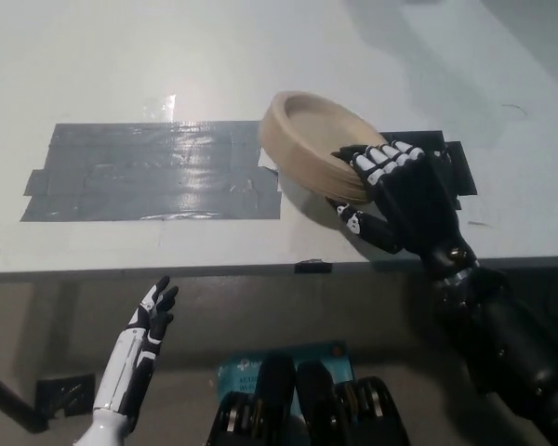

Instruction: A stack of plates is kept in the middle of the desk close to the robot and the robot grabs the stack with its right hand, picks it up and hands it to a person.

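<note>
A tan stack of plates (314, 139) hangs tilted above the white desk (260, 56), its left side higher than its right. My black right hand (400, 190) is shut on the stack's near right rim, fingers over the top edge and thumb underneath. The stack hovers over the right end of a grey tape patch (153, 172). My white left hand (144, 339) rests below the desk's front edge at the lower left, fingers spread and holding nothing.
A black tape patch (451, 163) lies on the desk just right of my right hand. The desk's front edge (214, 274) runs across the picture below the tape. A dark shadow falls across the desk's far right corner.
</note>
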Action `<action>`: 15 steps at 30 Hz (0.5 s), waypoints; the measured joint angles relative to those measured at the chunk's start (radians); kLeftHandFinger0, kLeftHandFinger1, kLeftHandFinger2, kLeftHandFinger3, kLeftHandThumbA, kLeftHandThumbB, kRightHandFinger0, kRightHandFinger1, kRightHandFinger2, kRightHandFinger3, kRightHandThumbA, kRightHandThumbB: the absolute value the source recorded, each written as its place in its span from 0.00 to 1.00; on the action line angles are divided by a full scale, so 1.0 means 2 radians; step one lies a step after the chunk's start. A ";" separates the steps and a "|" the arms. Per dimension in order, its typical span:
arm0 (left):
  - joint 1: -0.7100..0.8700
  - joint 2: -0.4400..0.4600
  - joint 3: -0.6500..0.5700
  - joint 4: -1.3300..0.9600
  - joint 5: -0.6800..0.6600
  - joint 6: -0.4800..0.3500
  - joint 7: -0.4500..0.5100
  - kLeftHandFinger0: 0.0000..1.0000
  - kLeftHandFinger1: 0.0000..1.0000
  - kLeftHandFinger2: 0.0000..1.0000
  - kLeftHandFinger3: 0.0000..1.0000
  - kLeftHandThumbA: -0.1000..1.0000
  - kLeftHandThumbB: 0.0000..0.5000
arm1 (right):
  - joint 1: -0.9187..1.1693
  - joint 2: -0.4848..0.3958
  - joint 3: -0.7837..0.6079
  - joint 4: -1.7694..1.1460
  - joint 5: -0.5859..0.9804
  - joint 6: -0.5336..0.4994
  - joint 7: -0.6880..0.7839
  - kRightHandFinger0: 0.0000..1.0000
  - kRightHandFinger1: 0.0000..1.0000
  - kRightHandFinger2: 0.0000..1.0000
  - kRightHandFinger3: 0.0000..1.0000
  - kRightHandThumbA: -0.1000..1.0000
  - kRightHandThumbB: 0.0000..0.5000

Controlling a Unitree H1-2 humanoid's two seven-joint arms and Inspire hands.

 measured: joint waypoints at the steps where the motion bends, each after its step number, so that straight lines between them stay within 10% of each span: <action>1: 0.000 0.000 0.000 0.000 0.000 0.000 0.000 0.98 1.00 1.00 1.00 1.00 0.00 | 0.005 -0.003 -0.003 -0.023 0.000 0.000 0.004 0.00 0.03 0.63 0.12 0.00 0.41; 15: -0.001 0.004 0.000 0.000 -0.002 0.000 0.000 0.93 1.00 1.00 1.00 1.00 0.00 | 0.018 -0.028 -0.032 -0.189 -0.009 0.000 0.056 0.00 0.00 0.54 0.10 0.00 0.55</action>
